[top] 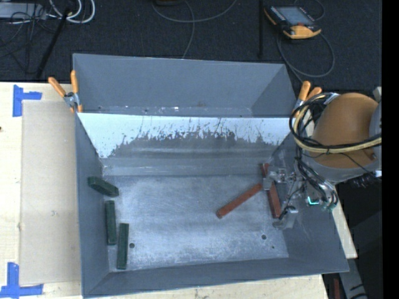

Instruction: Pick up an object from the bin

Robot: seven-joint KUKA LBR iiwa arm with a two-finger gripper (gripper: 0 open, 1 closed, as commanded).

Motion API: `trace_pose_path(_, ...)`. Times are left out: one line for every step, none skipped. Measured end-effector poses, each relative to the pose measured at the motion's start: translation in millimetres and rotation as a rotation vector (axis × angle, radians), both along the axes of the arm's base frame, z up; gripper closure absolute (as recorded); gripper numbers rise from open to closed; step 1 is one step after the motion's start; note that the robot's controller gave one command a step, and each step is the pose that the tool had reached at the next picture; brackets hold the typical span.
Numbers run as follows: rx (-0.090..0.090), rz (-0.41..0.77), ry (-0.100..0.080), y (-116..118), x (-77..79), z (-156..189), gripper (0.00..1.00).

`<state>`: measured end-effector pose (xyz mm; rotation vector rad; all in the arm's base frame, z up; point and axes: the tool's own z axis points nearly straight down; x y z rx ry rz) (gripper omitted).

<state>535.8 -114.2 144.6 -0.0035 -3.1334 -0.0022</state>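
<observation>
**Grey bin, gripper low at its right side beside two brown sticks**

Nearest the front wall of the bin (pixel 187 274), on the left, a dark green stick (pixel 122 246) lies flat, pointing front to back. Just behind it and slightly to the left, a second dark green stick (pixel 111 222) lies the same way, and their ends are near each other.

Across the bare floor, at the right side, the gripper (pixel 282 215) is down close to the floor, near the right wall. Whether it is clenched or released cannot be told. A short reddish-brown stick (pixel 273 199) runs front to back right against its left side. It is unclear whether the gripper grasps this stick or merely stands beside it.

Another reddish-brown stick (pixel 240 202) lies slantwise on the floor to the left, with its farther end close to the first one. Farther back on the left, a third dark green stick (pixel 101 187) lies slantwise near the left wall. Behind the gripper, the arm's orange wrist cover (pixel 343 136), looped with black cables, hangs over the bin's right rim.
</observation>
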Motion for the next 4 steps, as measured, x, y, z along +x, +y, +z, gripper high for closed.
trace_pose_path(0.001,0.182,-0.007,16,66.0,-76,0.0)
trace_pose_path(-0.001,0.184,-0.009,16,67.0,-73,1.0)
trace_pose_path(-0.002,0.205,-0.017,39,53.0,48,1.0)
trace_pose_path(-0.001,0.536,-0.014,35,55.0,138,1.0)
